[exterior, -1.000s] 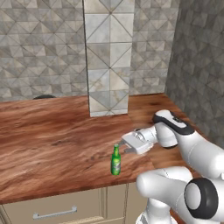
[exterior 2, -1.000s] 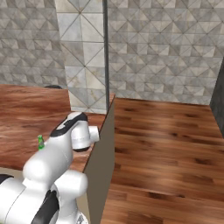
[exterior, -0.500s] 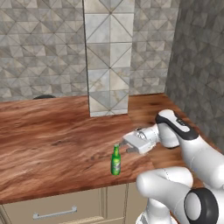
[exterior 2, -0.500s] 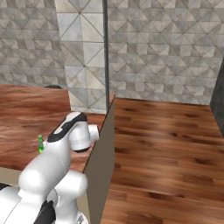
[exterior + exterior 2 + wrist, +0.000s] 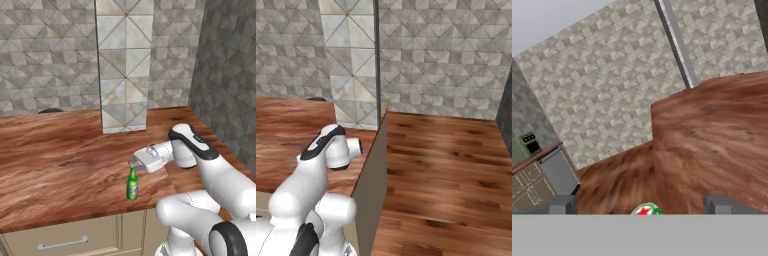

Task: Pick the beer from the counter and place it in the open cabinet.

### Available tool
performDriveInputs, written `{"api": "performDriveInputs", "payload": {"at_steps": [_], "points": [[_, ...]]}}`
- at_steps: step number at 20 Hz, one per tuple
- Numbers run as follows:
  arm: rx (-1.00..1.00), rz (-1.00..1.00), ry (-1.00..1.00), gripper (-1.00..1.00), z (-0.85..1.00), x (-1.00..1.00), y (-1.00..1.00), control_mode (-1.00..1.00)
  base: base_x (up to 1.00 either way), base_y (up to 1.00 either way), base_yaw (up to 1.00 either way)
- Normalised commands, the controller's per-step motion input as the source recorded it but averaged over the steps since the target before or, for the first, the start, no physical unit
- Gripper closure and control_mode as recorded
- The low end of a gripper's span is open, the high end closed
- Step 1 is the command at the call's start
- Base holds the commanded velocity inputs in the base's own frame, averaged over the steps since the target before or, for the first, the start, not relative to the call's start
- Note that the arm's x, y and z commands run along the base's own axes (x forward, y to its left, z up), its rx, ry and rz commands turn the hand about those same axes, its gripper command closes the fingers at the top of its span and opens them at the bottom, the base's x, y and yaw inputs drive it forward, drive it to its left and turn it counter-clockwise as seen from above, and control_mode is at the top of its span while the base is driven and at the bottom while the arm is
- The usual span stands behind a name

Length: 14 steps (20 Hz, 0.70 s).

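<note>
Near the front edge of the counter [image 5: 60,160] the beer [image 5: 132,184] stands upright, not picked up yet, with the gripper [image 5: 136,163] wide open just above its cap, holding nothing.

Glossy white arm [image 5: 220,175] of rounded, tubular segments. Black band across the elbow-like joint [image 5: 192,143], seen again in the right base view [image 5: 318,142]. Dark grey ring around the large lower joint [image 5: 231,242]. Boxy pale grey hand [image 5: 150,159] at the wrist. Two small, square, dark grey finger tips [image 5: 562,204].
</note>
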Motion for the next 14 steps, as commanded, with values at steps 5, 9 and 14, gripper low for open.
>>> {"api": "performDriveInputs", "payload": {"at_steps": [5, 9, 14], "points": [[0.0, -0.1, 0.0, -1.0, -0.15, -0.04, 0.01, -1.0, 0.0, 0.0, 0.0], [0.0, -0.12, 0.0, -1.0, -0.13, -0.11, -0.01, -1.0, 0.0, 0.0, 0.0], [0.0, -0.08, 0.0, -1.0, -0.2, -0.23, 0.0, -1.0, 0.0, 0.0, 0.0]]}}
